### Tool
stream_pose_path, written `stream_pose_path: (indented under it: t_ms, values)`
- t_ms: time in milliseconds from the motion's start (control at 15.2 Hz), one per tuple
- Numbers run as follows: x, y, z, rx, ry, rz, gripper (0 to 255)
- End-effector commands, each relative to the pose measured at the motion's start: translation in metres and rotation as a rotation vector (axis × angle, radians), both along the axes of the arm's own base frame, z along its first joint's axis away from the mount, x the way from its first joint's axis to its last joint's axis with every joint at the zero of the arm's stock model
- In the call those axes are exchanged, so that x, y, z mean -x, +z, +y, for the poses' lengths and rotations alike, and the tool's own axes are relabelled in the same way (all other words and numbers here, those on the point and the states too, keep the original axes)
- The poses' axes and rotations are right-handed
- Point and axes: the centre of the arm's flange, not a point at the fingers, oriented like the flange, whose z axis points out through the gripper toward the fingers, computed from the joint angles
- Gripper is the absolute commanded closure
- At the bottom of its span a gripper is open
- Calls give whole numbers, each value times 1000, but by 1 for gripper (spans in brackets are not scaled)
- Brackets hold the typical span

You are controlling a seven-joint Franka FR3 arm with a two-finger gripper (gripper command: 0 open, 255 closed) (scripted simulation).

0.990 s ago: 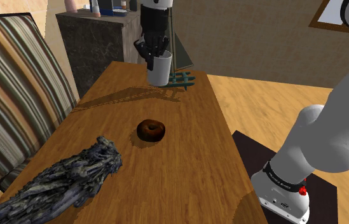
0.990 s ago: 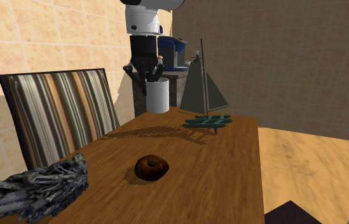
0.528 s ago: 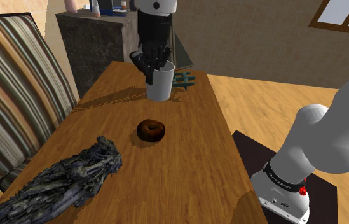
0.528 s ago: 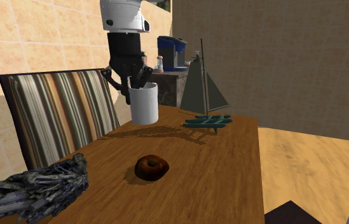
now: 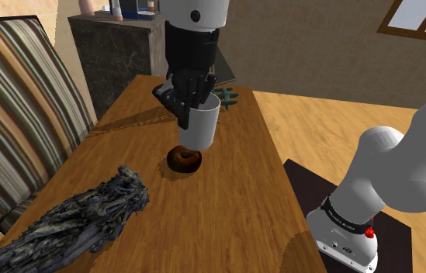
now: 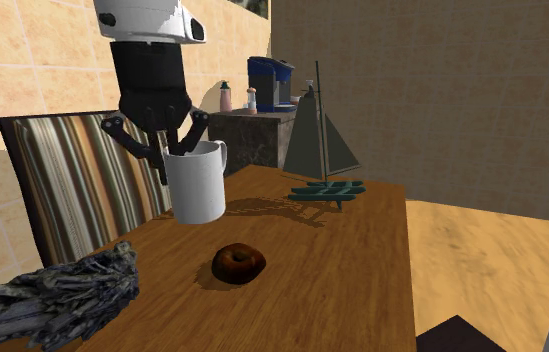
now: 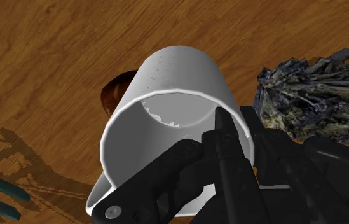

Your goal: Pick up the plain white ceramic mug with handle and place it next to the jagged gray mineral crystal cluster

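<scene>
Spanning most of the scene: wooden worktop (image 5: pixel 226 209), with a striped chair (image 5: pixel 9 101) along its edge at the shoulder view's left. Jagged grey crystal cluster (image 5: pixel 87 217) lies at the worktop's near end, beside the chair. Model sailboat (image 6: pixel 320 150) stands at the far end. Black hand (image 5: pixel 192 108) hangs over mid-worktop, clenched on the rim of the white mug (image 5: pixel 202 128), one finger inside, one outside. Mug is roughly upright, off the surface, just above the brown doughnut (image 5: pixel 184 159), well apart from the cluster.
</scene>
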Motion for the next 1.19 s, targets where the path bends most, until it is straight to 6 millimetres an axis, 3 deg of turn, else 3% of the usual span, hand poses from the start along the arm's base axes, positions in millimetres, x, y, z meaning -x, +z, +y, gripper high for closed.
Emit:
stream_pose_path:
  t_ms: [0, 1122]
  values:
    - [5, -9, 6, 0, -2, 0, 255]
    - [5, -98, 6, 0, -2, 0, 255]
